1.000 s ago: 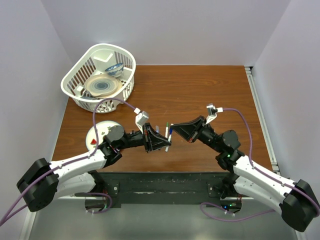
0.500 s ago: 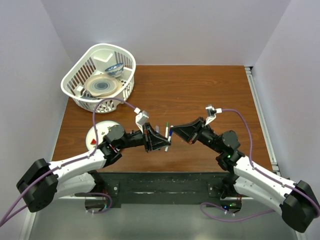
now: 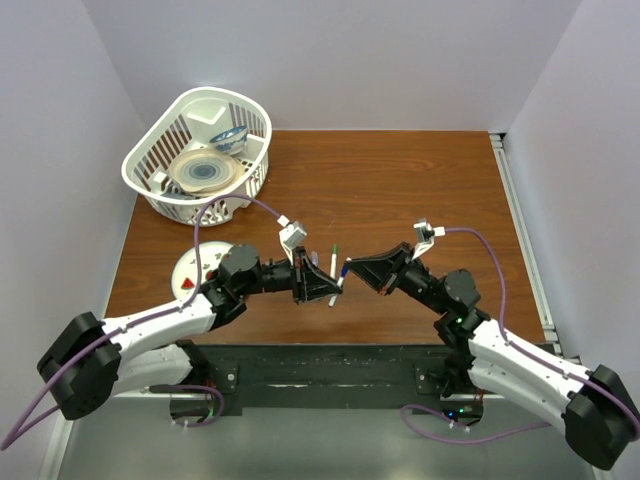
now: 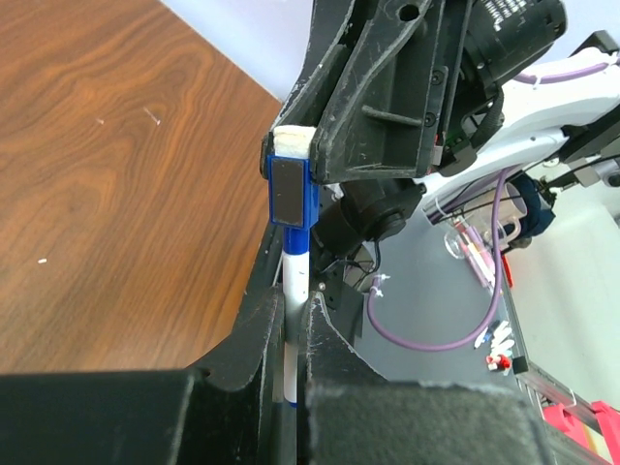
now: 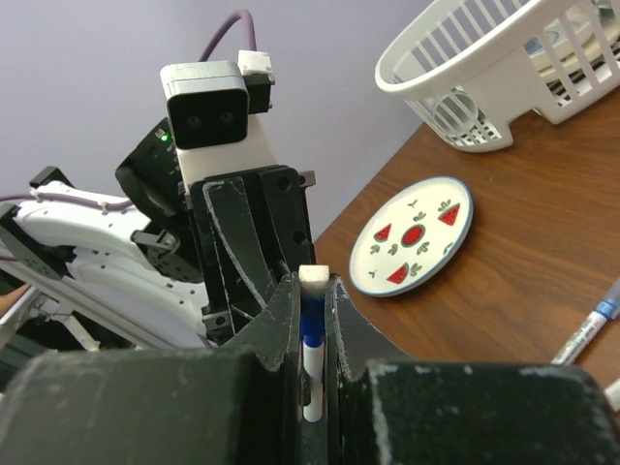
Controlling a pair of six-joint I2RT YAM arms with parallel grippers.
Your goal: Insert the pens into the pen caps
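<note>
Left claw [image 3: 336,289] and right claw [image 3: 348,269], both clamped, meet tip to tip.

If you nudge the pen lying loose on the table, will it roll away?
Probably: the pen looks thin and round and lies flat on the smooth table, so a sideways push would likely roll it. It looks straight, so probably stiff, and small enough to be light.

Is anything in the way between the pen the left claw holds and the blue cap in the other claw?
Nothing visible. The pen in the left gripper runs straight into the mouth of the blue cap, which the right gripper pinches; no gap or object shows between them.
</note>
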